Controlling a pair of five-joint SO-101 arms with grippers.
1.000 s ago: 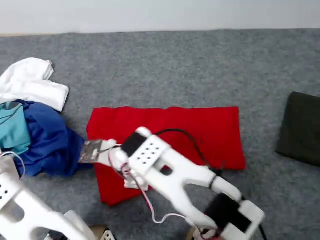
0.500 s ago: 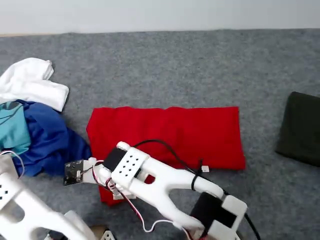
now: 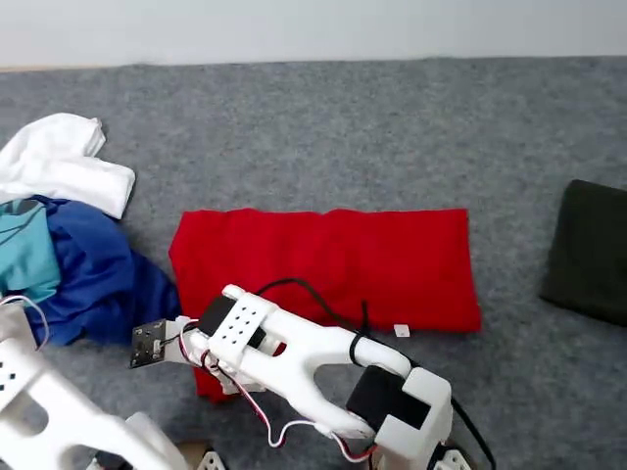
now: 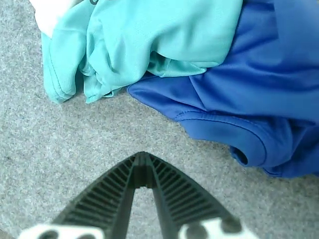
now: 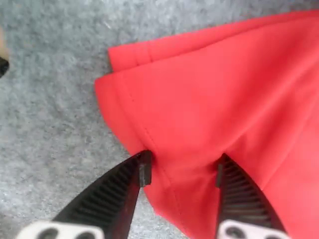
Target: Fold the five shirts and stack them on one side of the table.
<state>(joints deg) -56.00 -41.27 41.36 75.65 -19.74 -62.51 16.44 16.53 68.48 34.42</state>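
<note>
Right tool point(image 5: 182, 169) spread open astride red shirt point(image 5: 239, 89); left tool point(image 4: 143, 158) closed near blue shirt point(image 4: 269, 99).

My right arm point(image 3: 294, 343) is a white plastic shell with a panel of small dark holes, black motor blocks point(image 3: 377, 397) at the joints and a small circuit board point(image 3: 149, 343) at the wrist. A black cable point(image 3: 302, 285) loops over it, and thin red and white wires point(image 3: 260, 416) trail beneath. My left arm point(image 3: 39, 401) is white too. My right gripper point(image 5: 182, 169) and left gripper point(image 4: 143, 158) have black, ribbed, tapering fingers point(image 4: 112, 191) on white bases.
</note>
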